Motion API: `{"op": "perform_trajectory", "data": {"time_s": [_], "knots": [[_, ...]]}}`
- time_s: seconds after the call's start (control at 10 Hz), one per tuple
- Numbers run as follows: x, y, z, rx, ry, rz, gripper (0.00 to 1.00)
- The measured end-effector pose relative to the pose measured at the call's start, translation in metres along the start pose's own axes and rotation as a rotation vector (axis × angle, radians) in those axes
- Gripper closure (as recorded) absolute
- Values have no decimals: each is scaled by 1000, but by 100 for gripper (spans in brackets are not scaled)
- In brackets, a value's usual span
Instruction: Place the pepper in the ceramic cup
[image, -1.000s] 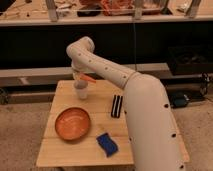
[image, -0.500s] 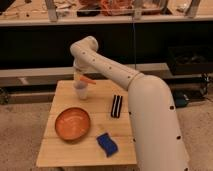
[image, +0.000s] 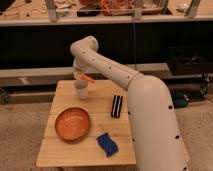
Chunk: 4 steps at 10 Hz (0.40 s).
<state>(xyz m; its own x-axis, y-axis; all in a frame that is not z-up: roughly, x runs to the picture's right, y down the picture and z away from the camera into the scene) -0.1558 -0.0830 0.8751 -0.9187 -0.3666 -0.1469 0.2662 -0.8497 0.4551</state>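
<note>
On the desk, the orange plate lies lower left; the tool, releasing the pepper, hangs above the ceramic cup, centre-left; blue sponge below, black bar rightward.

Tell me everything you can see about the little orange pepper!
The pepper is small, slim and orange-red, tapering like a tiny carrot. It is up in the air, lying nearly level, at the gripper on the end of the robot's white arm. It hangs just above the rim of the whitish ceramic cup, which stands near the back of the wooden table. It does not look to be inside the cup yet. Its stem end is too small to make out.
</note>
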Motion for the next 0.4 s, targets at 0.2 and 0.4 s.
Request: {"op": "perform_trajectory", "data": {"time_s": [0.2,0.4], "knots": [[-1,1,1,4,-1,1,22],[-2,0,2,8,0,-3,22]]}}
